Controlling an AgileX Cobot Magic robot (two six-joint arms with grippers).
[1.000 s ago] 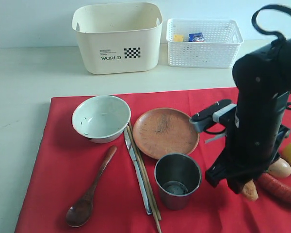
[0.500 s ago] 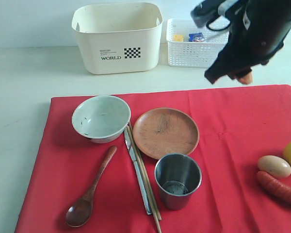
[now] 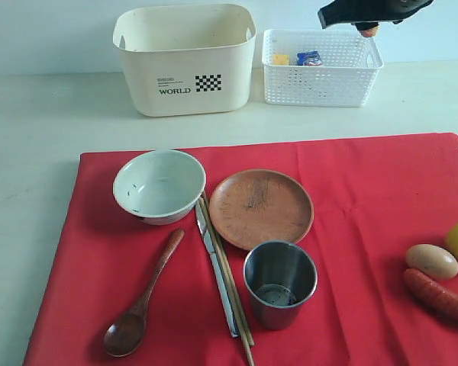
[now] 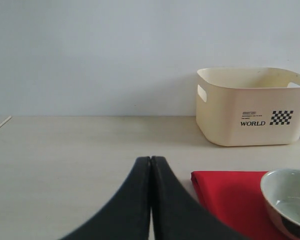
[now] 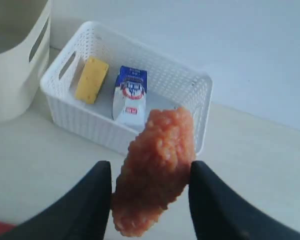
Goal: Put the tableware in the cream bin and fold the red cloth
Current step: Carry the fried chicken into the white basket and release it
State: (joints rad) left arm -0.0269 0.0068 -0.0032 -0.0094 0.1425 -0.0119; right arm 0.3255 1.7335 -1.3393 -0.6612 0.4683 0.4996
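Six pieces of tableware wait untouched on the red cloth (image 3: 366, 198) across the lower half of the frame: bowl (image 3: 159, 185), plate (image 3: 261, 207), cup (image 3: 279, 284), spoon (image 3: 141, 305), knife (image 3: 216, 278) and chopsticks (image 3: 229, 286), the last two lying side by side with their long axes running top to bottom. At the upper right edge the right gripper (image 3: 366, 17) hangs above the white basket (image 3: 320, 80), its jaws partly closed on an orange toy food piece (image 5: 157, 165); cheese (image 3: 280, 59) and a milk carton (image 3: 309, 58) already lie inside. The cream bin (image 3: 185, 76) stands at upper centre-left, just beside the basket and apparently empty. All tableware lies well down and to the left of that gripper. The left gripper (image 4: 151, 200), jaws pressed together on nothing, hangs well above the table beyond the cloth's left edge and looks the nearer arm for the bowl and spoon. A second earlier the right arm was down at the cloth's right side by the egg (image 3: 432, 261) and sausage (image 3: 439, 296); it has since risen to the basket, while the tableware has not shifted.
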